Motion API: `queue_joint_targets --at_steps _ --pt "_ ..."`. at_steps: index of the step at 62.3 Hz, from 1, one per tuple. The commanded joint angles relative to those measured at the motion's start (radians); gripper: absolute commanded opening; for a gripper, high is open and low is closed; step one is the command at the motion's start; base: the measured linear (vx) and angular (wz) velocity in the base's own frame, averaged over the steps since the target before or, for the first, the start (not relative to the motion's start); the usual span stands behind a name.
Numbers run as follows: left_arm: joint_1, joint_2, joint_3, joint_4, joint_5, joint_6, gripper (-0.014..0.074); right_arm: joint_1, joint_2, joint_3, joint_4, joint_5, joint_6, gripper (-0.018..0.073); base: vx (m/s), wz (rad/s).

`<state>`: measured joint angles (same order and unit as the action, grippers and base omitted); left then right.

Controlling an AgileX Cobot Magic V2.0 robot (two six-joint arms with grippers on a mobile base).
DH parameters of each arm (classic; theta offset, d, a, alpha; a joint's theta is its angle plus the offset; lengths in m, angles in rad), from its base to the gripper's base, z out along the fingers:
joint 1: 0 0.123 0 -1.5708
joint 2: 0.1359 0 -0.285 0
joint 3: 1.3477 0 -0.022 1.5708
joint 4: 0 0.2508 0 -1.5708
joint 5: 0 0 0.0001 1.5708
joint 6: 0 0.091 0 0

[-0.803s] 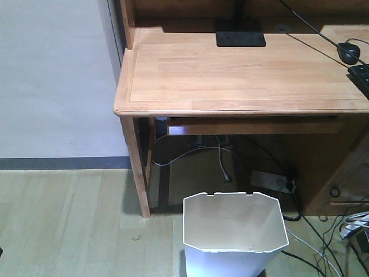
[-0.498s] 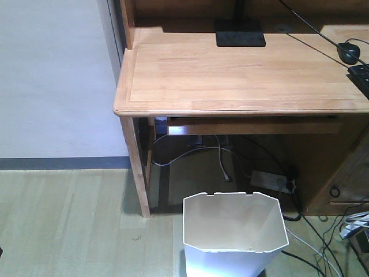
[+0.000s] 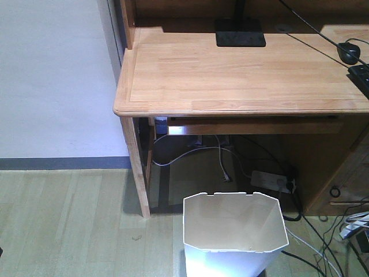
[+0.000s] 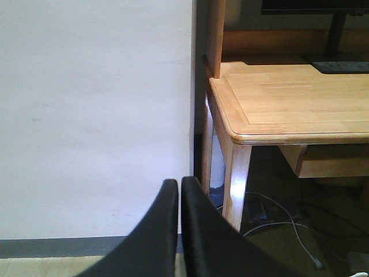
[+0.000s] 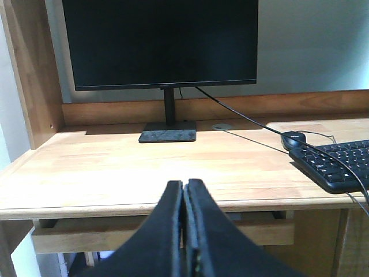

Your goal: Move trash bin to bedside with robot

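Front cam rides high on me, pitched down: desk (image 3: pixel 230 75) top seen from above at 12 o'clock, trash bin (image 3: pixel 233 231) close in at 6, clipped by the frame bottom. Left wrist cam looks level past my left gripper (image 4: pixel 179 183) at 6; wall (image 4: pixel 92 115) at 9, desk's left corner at 3. Right wrist cam looks level over my right gripper (image 5: pixel 184 184) at 6, square onto the monitor (image 5: pixel 161 43) at 12. All three share the desk top and monitor base (image 3: pixel 240 34).

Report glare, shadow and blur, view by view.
Front view: bin wall washed out low down, deep shadow under the desk. Left wrist: glare on the desk leg, jaws soft. Right wrist: jaws blurred, monitor sharp.
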<state>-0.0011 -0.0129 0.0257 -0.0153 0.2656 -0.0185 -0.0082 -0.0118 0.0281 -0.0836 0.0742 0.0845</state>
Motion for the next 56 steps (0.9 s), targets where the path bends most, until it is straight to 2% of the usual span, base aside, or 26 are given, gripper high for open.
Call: queue_joint_targets --at_steps 1,20,30,56 --pt "-0.002 -0.014 0.019 -0.003 -0.069 -0.004 -0.0006 0.000 -0.012 0.007 -0.010 -0.074 -0.003 -0.0010 0.00 0.00" --pt "-0.002 -0.014 0.019 -0.003 -0.069 -0.004 -0.0006 0.000 -0.011 0.000 -0.010 -0.129 0.000 -0.0010 0.00 0.00" --pt "-0.002 -0.014 0.019 -0.003 -0.069 -0.004 -0.0006 0.000 0.025 -0.060 -0.010 -0.086 -0.003 -0.0010 0.00 0.00" --pt "-0.002 -0.014 0.019 -0.003 -0.069 -0.004 -0.0006 0.000 0.432 -0.347 -0.019 0.113 -0.001 -0.0010 0.00 0.00"
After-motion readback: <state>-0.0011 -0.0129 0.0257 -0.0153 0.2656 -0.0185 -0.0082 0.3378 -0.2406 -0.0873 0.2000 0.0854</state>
